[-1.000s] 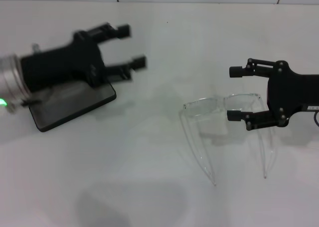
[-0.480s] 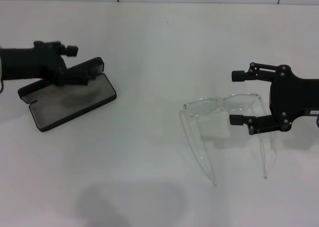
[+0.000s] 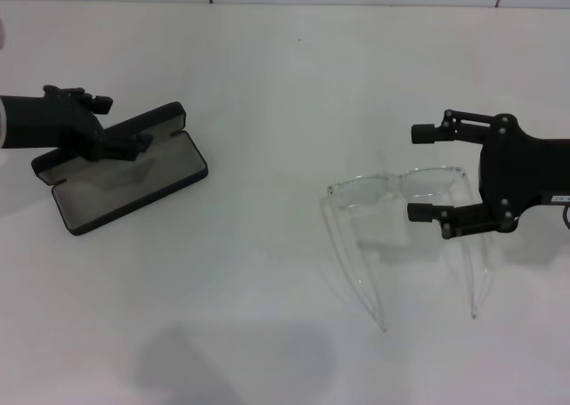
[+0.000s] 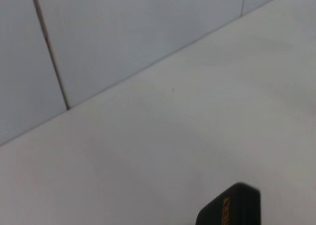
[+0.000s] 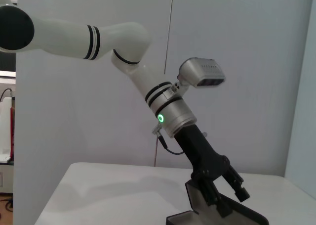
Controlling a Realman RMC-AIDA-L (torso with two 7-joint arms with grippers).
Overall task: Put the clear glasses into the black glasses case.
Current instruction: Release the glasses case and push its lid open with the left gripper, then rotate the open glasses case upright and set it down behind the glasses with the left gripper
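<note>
The left gripper (image 3: 120, 125) hovers over the open black glasses case (image 3: 134, 187), fingers open, while the right gripper (image 3: 427, 172), fingers apart, hovers well above the clear glasses (image 3: 392, 191).

My white tabletop (image 3: 267, 271) is lit brightly and evenly from overhead, slightly washed out, with no hard glare. A broad soft grey shadow lies on it toward 6 o'clock in the head view, and fainter ones sit under my two arms. The clear plastic wraparound glasses (image 3: 401, 191) nearly melt into the white, showing only thin edge lines and a pale shadow beneath. The grey lining of the open flat black glasses case (image 3: 125, 187) looks dull. My left wrist view is soft and hazy; the orange lettering there blurs. My right wrist view is sharper, a green light glowing on my other arm.
</note>
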